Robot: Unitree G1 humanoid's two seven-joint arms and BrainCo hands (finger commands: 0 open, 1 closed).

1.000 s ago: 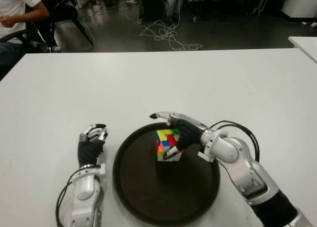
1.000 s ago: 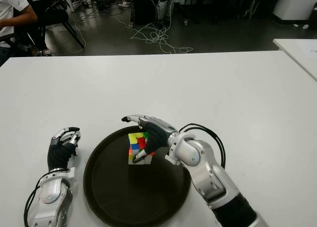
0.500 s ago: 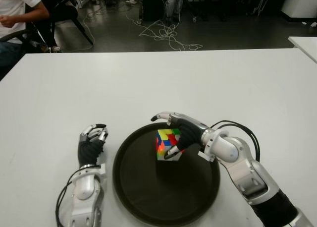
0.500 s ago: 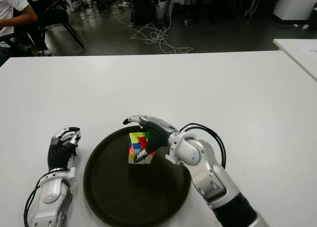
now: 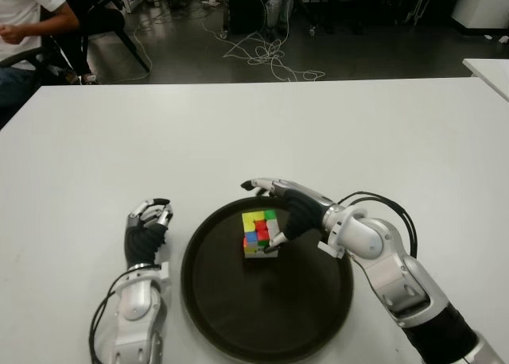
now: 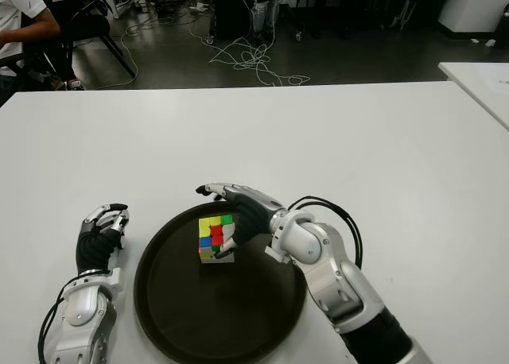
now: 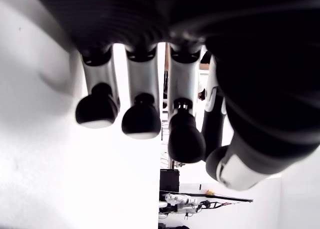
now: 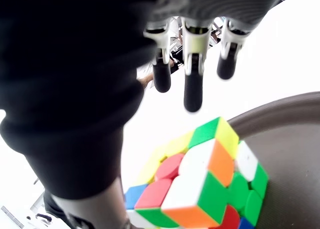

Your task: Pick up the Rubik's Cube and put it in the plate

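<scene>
No brand, label or lettering can be read on anything here. The Rubik's Cube [image 5: 258, 233] sits on the floor of the plate [image 5: 238, 324], toward its far rim, a blocky plastic shape with glossy square stickers (yellow, green, blue, red and white on top). The plate is round, dark and matte, with a low raised lip, and lies on the smooth white table [image 5: 238, 133] between the two arms.

The right hand [image 5: 290, 213] hangs just right of the cube, its fingers [image 8: 192, 89] stretched out straight above it and parted from it, gripping nothing; the thumb lies close by the cube's right side, and whether it touches cannot be told. Bare black cables loop from its silver wrist.

The left hand [image 5: 147, 229] shows left of the plate, its rounded black fingertips [image 7: 142, 121] curled inward and empty.

A person's arm [image 5: 36, 18] in a white sleeve shows at the far left, beyond the table.
</scene>
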